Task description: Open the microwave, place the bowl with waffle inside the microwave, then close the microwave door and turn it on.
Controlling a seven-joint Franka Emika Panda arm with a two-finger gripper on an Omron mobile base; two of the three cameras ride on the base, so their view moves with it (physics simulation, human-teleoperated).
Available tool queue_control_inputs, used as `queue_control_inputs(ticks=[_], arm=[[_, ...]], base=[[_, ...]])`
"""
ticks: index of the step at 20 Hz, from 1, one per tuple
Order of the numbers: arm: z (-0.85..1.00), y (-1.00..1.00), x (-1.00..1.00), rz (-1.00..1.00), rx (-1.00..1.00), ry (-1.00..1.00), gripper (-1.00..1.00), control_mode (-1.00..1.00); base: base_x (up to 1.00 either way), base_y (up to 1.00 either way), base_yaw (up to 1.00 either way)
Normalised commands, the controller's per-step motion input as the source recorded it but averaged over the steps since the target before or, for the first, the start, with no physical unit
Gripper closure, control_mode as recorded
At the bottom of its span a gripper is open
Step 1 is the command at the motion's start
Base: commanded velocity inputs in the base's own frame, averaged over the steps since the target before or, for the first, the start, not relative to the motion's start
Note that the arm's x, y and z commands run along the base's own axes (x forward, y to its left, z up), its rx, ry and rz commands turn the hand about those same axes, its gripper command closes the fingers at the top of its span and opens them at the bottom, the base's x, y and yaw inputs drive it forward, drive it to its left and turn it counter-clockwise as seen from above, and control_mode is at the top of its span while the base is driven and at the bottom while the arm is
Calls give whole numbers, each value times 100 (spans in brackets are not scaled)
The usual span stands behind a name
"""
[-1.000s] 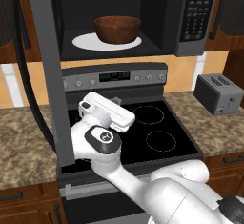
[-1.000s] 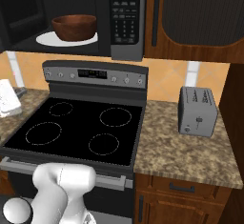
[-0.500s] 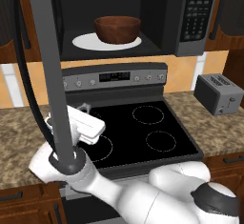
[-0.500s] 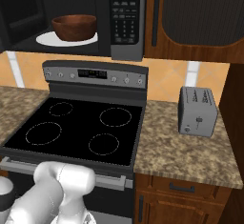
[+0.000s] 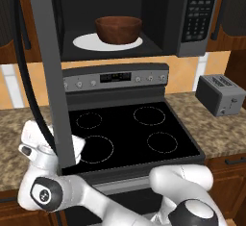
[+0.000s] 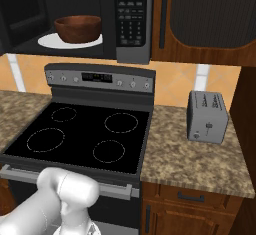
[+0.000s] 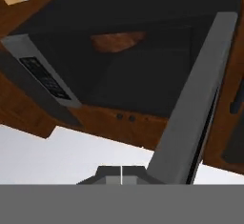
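Change since the earlier frames: the white hand, which hung over the stove's front-left burner a second ago, has swung down and left and now sits low beside the open microwave door [image 5: 50,76], at the stove's front-left corner. Base cameras, bowl and door have not shifted.

Arm: it rises from the lower right of the left base view, bends across the stove front, and ends in the wrist and hand at lower left, partly hidden behind the door's lower edge. The hand camera looks steeply upward at the underside of the microwave [image 7: 119,70].

Gripper [image 7: 122,175]: the two dark tips stand pressed together with only a thin seam between them; nothing is held. They lie just beside the door's grey bottom edge; contact cannot be judged.

Microwave: mounted over the stove [image 6: 85,139], cavity open, keypad panel [image 6: 131,14] on its right side.

Microwave door: swung out toward the cameras on its left hinge, edge-on in the left base view, long axis vertical; in the hand view it runs as a grey diagonal bar.

Bowl [image 5: 118,29]: reddish-brown, upright, mouth up, resting on the white turntable plate [image 5: 86,42] inside the cavity, toward the plate's right half. The waffle cannot be made out over the rim.

Toaster [image 6: 207,116]: on the granite counter right of the stove.
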Motion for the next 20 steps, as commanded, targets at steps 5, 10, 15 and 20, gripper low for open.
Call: queue_control_inputs(ticks=[5, 10, 15, 20], arm=[[26, 42, -24, 4, -5, -42, 100, -100], [40, 26, -9, 2, 0, -32, 100, -100], [50, 3, -9, 1, 3, -21, 100, -100], [55, -24, -12, 0, 19, -2, 100, -100]], base=[[0, 0, 0], [0, 0, 0], [0, 0, 0], [0, 0, 0]])
